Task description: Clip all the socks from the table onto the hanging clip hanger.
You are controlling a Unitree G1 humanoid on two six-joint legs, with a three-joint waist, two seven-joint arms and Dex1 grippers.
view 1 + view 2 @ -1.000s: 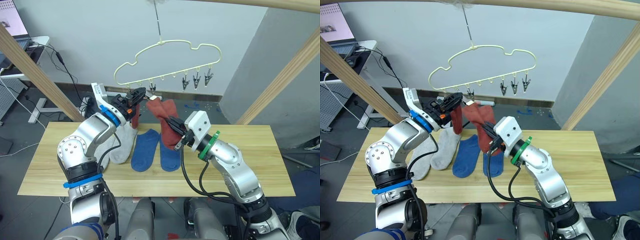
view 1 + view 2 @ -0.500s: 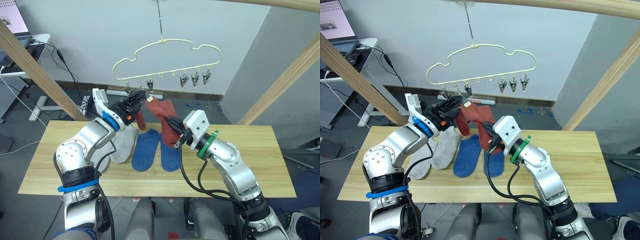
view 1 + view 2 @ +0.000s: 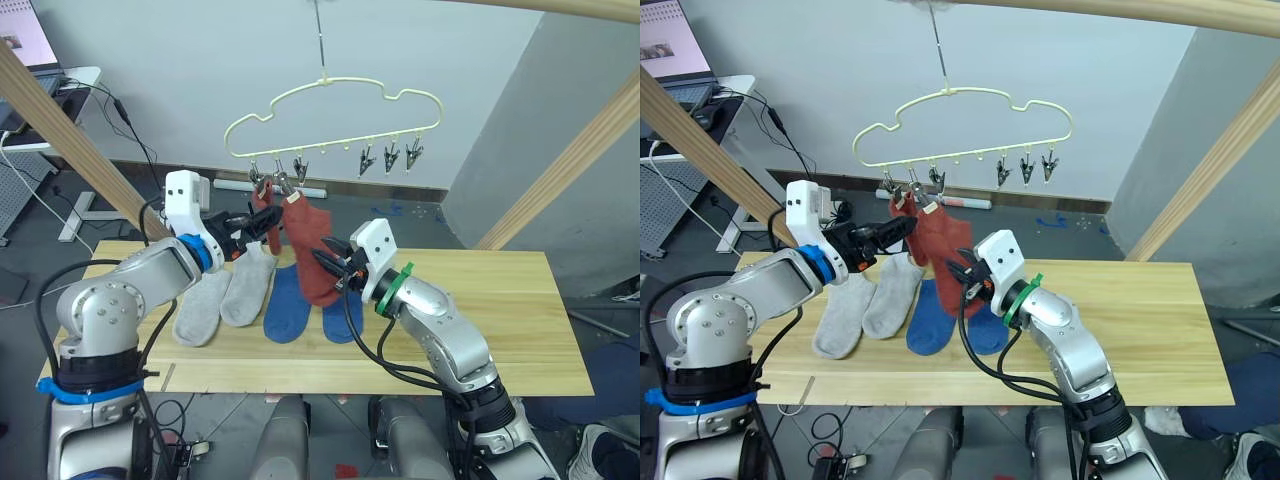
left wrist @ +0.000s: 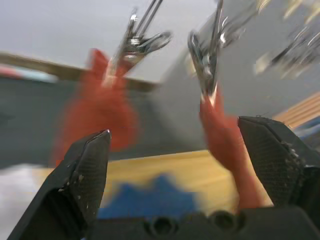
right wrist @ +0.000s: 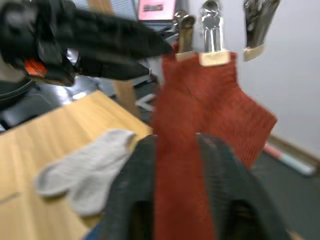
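Left gripper (image 4: 175, 150) agape; right gripper (image 3: 332, 262) partly open

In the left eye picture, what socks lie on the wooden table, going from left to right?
Two grey socks → two blue socks, all flat on the table; the second blue one is partly behind a red sock hanging from the clip hanger.

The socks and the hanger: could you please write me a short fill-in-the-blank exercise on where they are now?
1. The two socks clipped on the hanger are rust ____.
2. The blue socks lie on the ____.
3. The left hand is ____, holding nothing.
4. The number of hanger clips holding no sock is ____.

Missing words: red; table; open; four
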